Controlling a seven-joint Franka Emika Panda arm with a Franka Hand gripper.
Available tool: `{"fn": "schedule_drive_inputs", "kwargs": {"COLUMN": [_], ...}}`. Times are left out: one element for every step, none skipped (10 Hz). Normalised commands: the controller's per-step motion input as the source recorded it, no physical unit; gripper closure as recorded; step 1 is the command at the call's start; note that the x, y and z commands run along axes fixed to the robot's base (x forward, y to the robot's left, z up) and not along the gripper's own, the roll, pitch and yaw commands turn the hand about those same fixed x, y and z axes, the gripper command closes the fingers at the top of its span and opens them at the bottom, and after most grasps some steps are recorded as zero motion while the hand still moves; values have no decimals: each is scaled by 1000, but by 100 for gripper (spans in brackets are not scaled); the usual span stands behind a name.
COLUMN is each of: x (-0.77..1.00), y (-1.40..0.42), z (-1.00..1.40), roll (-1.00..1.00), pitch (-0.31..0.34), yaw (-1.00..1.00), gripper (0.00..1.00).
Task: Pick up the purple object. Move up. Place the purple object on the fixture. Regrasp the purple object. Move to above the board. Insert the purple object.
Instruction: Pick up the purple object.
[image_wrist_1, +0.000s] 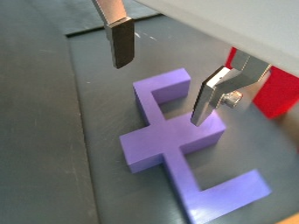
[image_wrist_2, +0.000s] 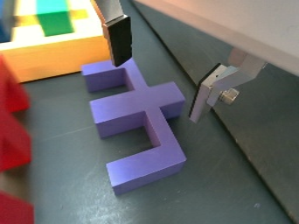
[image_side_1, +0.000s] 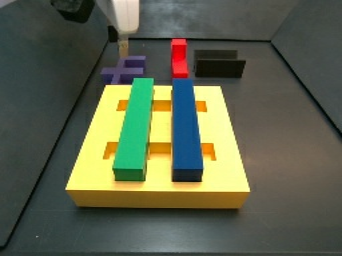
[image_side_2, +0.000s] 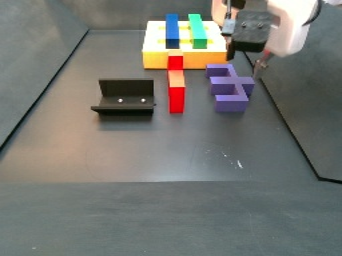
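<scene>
Tool (image_wrist_1: 163, 77) hovering just above the purple cross block (image_wrist_1: 184, 149), fingers spread wide and holding nothing. One finger (image_wrist_2: 118, 39) hanging over the end of the block nearest the yellow board (image_wrist_2: 52, 54); the opposite finger (image_wrist_2: 205, 98) standing off to the side of a short cross arm, apart from it. No contact with the block showing in either wrist view.

Purple cross block (image_side_2: 229, 85) lying flat on the dark surface (image_side_2: 160, 150), just beside the red block (image_side_2: 175, 84) and close to one edge of the yellow board (image_side_2: 158, 58). Long bar of the block running away from the board, as both wrist views show; open U-shaped end facing off to one side of the bar. Black fixture (image_side_2: 123, 98) sitting on the far side of the red block from the purple block, well apart from the tool.

Judging the step in hand: pick-up not yet made, tool positioned for descent. Relation deciding the next move: block lying directly below the tool, with the finger gap crossing the long bar near the cross arms. Straight descent likely bringing the pads down either side of the bar; any sideways offset risking a finger landing on a cross arm instead. Green bar (image_side_1: 136, 128) and dark-blue bar (image_side_1: 185, 125) resting in the board's slots, clear of this move.
</scene>
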Motion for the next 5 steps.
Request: {"fn": "schedule_drive_inputs", "kwargs": {"x": [-217, -263, -369, -217, -131], "y": [-86, -146, -194, -291, -166], "z": [-303, -234, -220, -171, -206], "roll": [-247, -194, -151, -94, 0], "pitch": [-130, -123, -126, -49, -16], "yaw": [-743, -694, -609, -509, -323], "gripper": [0, 0, 0, 0, 0]}}
